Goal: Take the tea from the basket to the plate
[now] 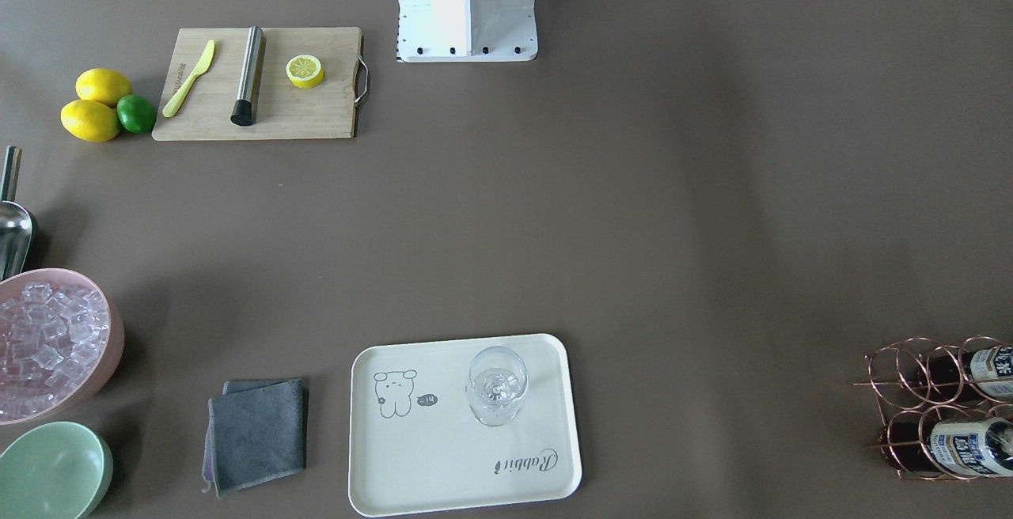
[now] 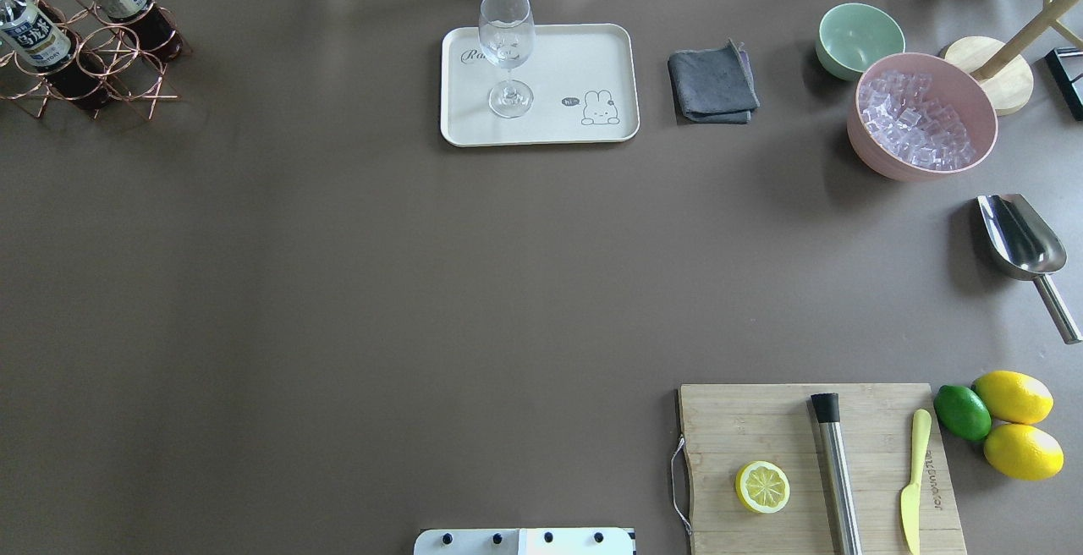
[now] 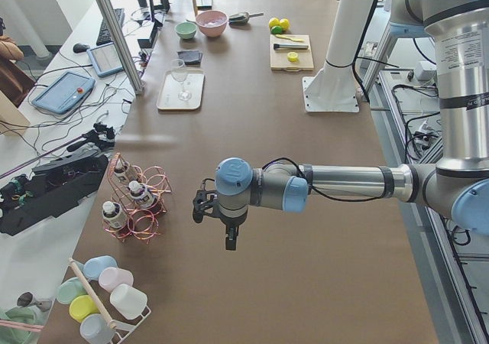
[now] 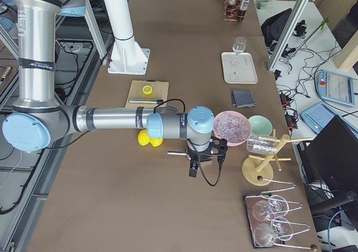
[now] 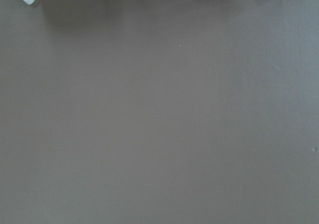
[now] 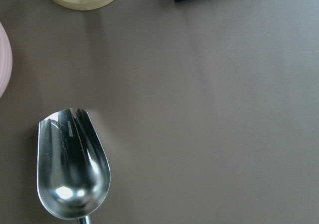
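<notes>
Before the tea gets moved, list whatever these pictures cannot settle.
Left gripper: seen only in the exterior left view, small; open or shut unclear.
Right gripper: likewise, exterior right view only.
Basket: cut by the front-facing view's right edge and the overhead view's corner.
Tea: label print too small to read.
Wrist views: neither gripper shows.

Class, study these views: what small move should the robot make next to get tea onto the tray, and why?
Probably carry the left gripper sideways until it is above a tea bottle. All the bottles sit in the basket, the plate holds only a glass, and that gripper hangs over bare table.
</notes>
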`<action>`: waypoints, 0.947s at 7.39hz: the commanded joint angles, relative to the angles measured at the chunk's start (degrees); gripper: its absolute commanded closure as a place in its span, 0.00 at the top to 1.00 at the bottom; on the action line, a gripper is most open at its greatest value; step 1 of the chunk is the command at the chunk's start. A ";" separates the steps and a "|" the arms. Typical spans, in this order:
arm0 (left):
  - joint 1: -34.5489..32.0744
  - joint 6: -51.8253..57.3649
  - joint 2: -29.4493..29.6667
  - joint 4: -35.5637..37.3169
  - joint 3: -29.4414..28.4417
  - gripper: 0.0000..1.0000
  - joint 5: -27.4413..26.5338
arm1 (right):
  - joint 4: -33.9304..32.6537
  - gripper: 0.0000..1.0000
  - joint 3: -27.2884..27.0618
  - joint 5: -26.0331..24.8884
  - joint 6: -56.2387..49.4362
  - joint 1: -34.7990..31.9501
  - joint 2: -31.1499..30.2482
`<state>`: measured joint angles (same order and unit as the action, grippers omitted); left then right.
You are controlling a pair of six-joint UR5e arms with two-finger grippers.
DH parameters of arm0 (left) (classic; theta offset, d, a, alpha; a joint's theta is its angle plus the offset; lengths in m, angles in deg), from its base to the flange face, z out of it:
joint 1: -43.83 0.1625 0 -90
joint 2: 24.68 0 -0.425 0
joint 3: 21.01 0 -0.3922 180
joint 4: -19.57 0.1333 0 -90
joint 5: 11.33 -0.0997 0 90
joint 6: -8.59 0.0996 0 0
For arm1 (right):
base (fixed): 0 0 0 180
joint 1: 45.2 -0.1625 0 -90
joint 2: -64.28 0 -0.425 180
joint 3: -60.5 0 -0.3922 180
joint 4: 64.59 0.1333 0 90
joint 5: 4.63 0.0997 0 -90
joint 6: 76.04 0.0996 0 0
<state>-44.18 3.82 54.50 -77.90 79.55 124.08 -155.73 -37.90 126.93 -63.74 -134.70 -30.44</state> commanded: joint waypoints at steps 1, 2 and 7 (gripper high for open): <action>-0.05 -0.24 0.01 0.00 0.34 0.98 0.03 | 0.08 1.00 -0.30 -0.07 0.00 -0.15 0.32; 0.03 -0.24 0.01 0.00 0.25 0.98 0.03 | 0.00 1.00 -0.04 -0.16 0.00 -0.15 0.24; -0.14 -0.24 -0.25 0.00 0.69 0.98 0.12 | 0.08 1.00 -1.00 -0.16 0.00 -0.06 0.41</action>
<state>-44.30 3.58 54.36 -77.91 80.08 124.18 -155.65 -38.32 126.76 -63.86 -134.76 -30.07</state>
